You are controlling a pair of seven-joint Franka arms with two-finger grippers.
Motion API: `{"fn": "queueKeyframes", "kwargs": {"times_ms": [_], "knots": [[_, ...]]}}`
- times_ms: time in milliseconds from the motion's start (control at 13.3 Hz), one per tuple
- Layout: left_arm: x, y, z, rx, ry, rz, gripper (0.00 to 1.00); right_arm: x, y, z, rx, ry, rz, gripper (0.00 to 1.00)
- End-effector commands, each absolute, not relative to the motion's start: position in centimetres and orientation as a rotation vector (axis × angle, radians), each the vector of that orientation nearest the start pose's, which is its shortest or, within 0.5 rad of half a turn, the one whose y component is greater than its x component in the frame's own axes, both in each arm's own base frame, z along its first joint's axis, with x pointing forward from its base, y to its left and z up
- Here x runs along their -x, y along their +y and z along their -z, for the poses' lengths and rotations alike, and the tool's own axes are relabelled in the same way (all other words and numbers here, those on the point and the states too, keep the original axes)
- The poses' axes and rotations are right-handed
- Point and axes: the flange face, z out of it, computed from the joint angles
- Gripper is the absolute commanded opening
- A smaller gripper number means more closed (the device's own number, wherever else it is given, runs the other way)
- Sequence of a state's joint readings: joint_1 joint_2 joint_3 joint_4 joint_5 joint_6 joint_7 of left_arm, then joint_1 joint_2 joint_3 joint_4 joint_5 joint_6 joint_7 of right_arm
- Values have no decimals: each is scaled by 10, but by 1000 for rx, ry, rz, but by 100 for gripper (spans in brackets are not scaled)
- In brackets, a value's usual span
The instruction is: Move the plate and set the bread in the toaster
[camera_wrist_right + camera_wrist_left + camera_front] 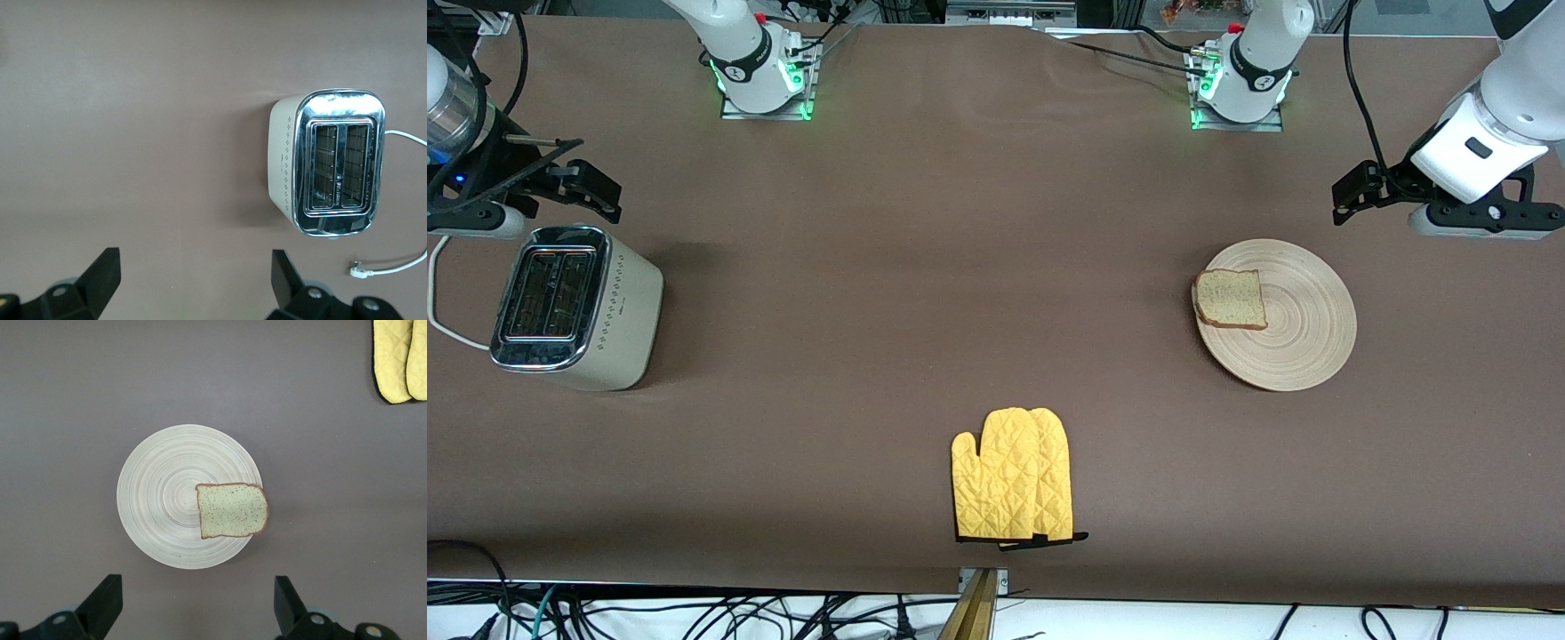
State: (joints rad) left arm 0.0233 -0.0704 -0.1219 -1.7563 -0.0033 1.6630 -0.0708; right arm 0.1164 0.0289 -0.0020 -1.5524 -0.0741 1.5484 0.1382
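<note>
Two yellow quilted oven mitts lie at the tabletop's near edge. One speckled brown bread slice rests on one round beige wooden plate toward the left arm's end. One cream-beige chrome-topped toaster stands toward the right arm's end. Left gripper and right gripper hover with jaws open.

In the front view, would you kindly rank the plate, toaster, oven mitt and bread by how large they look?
1. toaster and plate: look about alike, so I won't split them
2. oven mitt
3. bread, lying on the plate
</note>
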Motion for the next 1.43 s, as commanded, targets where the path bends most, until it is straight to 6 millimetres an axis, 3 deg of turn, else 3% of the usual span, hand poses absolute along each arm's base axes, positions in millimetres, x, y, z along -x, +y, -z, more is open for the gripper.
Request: {"fn": "queueKeyframes", "kwargs": {"times_ms": [0, 826, 1051, 1352], "knots": [[-532, -58, -589, 3143, 34, -45, 100, -558, 55, -621, 3220, 34, -34, 100], [-533, -51, -589, 3149, 14, -45, 100, -560, 49, -620, 3211, -26, -32, 100], [-534, -48, -586, 3150, 11, -60, 100, -559, 56, -611, 3205, -11, -78, 100], [-534, -47, -585, 3150, 9, -70, 100, -559, 43, -610, 3193, 16, -103, 100]]}}
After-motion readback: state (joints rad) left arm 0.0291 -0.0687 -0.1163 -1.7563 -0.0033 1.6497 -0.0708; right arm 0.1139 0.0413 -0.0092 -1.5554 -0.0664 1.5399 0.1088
